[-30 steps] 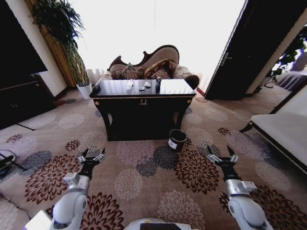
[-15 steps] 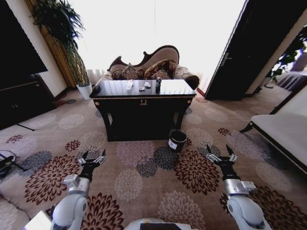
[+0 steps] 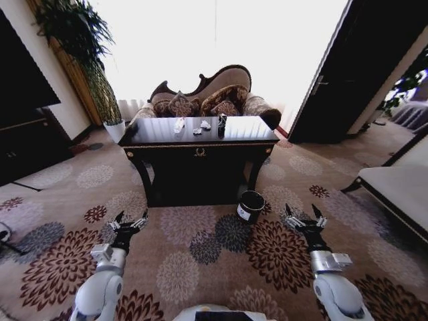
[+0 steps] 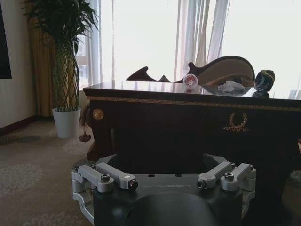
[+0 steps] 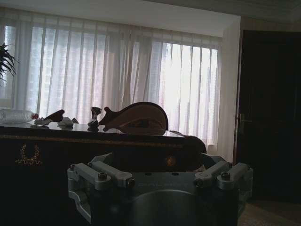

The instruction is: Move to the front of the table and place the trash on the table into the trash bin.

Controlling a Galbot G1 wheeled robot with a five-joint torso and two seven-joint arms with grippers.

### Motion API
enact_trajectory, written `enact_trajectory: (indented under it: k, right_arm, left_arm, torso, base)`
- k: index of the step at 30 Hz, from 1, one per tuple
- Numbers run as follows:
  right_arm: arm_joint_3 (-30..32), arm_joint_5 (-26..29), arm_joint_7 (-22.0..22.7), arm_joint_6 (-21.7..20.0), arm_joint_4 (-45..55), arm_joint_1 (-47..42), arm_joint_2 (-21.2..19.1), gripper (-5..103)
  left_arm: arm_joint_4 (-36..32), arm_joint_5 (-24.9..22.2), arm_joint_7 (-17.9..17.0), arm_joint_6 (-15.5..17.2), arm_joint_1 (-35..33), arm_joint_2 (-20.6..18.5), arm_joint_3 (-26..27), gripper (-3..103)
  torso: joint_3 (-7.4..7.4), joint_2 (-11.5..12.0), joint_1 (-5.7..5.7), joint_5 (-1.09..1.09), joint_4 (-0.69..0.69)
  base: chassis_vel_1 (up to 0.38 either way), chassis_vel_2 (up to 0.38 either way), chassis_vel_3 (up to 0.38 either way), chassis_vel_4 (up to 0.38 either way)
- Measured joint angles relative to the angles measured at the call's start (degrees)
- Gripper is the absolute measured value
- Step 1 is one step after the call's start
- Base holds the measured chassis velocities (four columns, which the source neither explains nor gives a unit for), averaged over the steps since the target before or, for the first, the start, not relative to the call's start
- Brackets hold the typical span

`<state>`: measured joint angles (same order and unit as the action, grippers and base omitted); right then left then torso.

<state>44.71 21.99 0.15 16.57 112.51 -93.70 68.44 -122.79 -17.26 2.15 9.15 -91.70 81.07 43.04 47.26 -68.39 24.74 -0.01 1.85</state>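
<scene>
Robot faces dark glossy wooden table (image 3: 200, 134) w/ white paper wads (image 3: 205, 124) on top; both arms low, clear for approach. Left gripper (image 3: 128, 223) & right gripper (image 3: 300, 217) jaws apart, empty. Black cylindrical trash bin (image 3: 251, 206) on carpet by table's right leg.

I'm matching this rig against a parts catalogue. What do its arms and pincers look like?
Both arms are smooth, rounded, pale grey-white shells ending in a silver metal block at the wrist. The left pincer and right pincer each have a black body and two silvery linked fingers with dark tips. In the wrist views the black housing carries faint GALBOT lettering, with round bolts on the finger links. No loose cables show.
</scene>
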Motion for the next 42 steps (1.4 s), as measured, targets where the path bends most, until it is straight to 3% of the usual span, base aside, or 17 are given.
enact_trajectory:
  k: [14,20,27,42]
  right_arm:
    - [-1.04,-0.85,1.26,-0.51,0.80,0.42,-0.84,100]
    - [2.53,2.68,2.69,-3.25,7.17,0.02,-4.18,100]
    - [5.17,4.83,2.89,-4.75,11.24,-0.36,-6.79,100]
    - [5.43,5.02,2.77,-4.80,10.79,-0.49,-6.66,100]
  left_arm:
    - [-1.02,0.36,-0.50,-0.06,-0.20,-0.23,-0.01,100]
    - [-7.05,-4.17,-3.35,3.69,0.88,-4.03,2.59,100]
    - [-10.52,-8.05,-4.29,6.46,1.86,-7.33,5.39,100]
    - [-10.58,-7.91,-3.23,6.49,2.01,-8.26,5.69,100]
  torso:
    - [0.01,0.02,0.05,0.01,-0.01]
    - [-0.05,-0.05,-0.14,0.01,0.01]
    - [-0.01,-0.02,-0.04,0.01,0.00]
    - [-0.01,-0.02,-0.04,0.01,0.02]
  base:
    - [-0.218,0.221,0.208,-0.216]
    - [0.011,-0.015,-0.018,0.013]
    - [-0.019,0.015,0.017,-0.009]
    - [-0.166,0.169,0.167,-0.167]
